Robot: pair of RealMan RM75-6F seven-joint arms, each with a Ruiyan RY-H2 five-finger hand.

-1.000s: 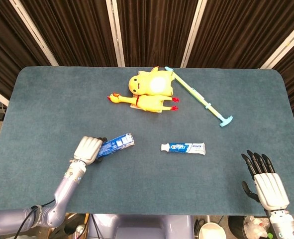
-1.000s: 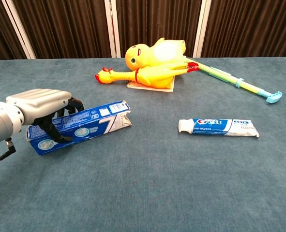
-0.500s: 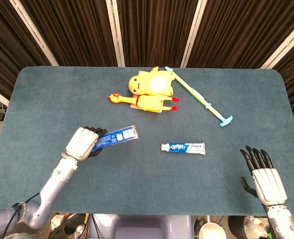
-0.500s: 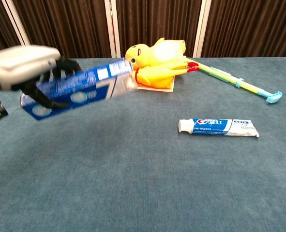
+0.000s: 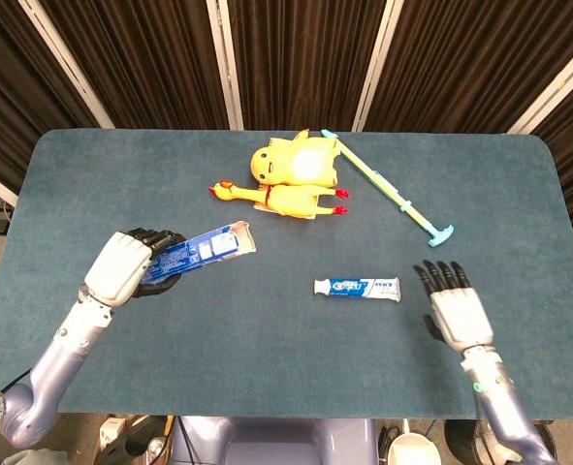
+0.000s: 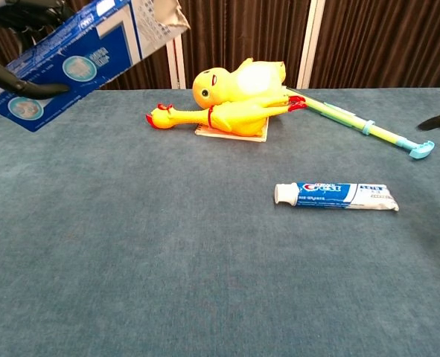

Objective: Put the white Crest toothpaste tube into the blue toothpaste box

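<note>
Since the earlier frames the left hand (image 5: pixel 123 266) has lifted the blue box (image 5: pixel 197 254) clear of the table (image 5: pixel 286 387); a second ago the box lay on the cloth, and now it sits high in the chest view, tilted, with its open flap end up and to the right. The fingers (image 6: pixel 22 87) of that hand wrap around the lower end of the box and grip it. The right hand (image 5: pixel 456 312) has come forward from the near right corner and now hangs just right of the toothpaste tube (image 5: pixel 357 288), apart from it, fingers spread and straight, holding nothing. In the chest view only dark fingertips show at the right edge.

The tube has not moved. It lies flat on the table near the middle, cap pointing toward the robot's left, well apart from the box.

Further back a yellow plush toy (image 5: pixel 294 162) rests beside a yellow rubber chicken (image 5: pixel 281 199), the two touching. A long light-green and blue stick (image 5: pixel 388 191) with a hooked end lies diagonally to their right, its upper end beside the plush.
</note>
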